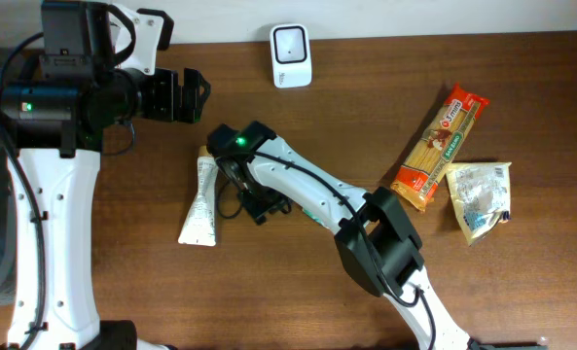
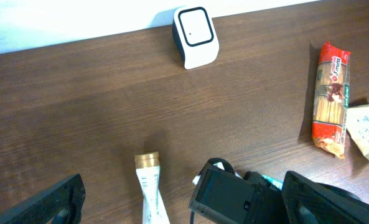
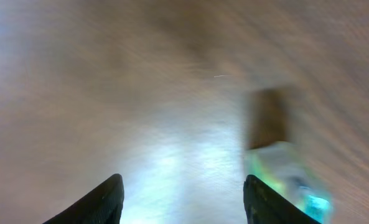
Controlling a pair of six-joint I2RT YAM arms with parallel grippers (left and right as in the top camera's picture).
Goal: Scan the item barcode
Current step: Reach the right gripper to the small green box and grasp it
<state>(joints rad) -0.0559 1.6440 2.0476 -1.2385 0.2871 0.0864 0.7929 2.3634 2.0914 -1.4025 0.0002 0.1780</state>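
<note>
While it lies flat on the dark, wood-grained counter (image 1: 366,107), the white squeeze tube (image 1: 200,199) widens from a gold cap to a flat crimped end, well apart from the glossy, rounded white scanner (image 1: 291,55). The right fingers (image 3: 103,202) stand parted just beside the tube, gripping nothing; the left fingers (image 2: 60,202) gape wide above the counter, empty.

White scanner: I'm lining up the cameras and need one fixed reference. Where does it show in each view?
Overhead: the white scanner stands at top centre, against the pale strip behind the wood.
Left wrist: white scanner at top centre, just right of the middle.
Right wrist: not in it; the picture is heavily blurred.
Shared landmark: the spaghetti packet, lying to the right of the scanner in the overhead and left wrist views.
</note>
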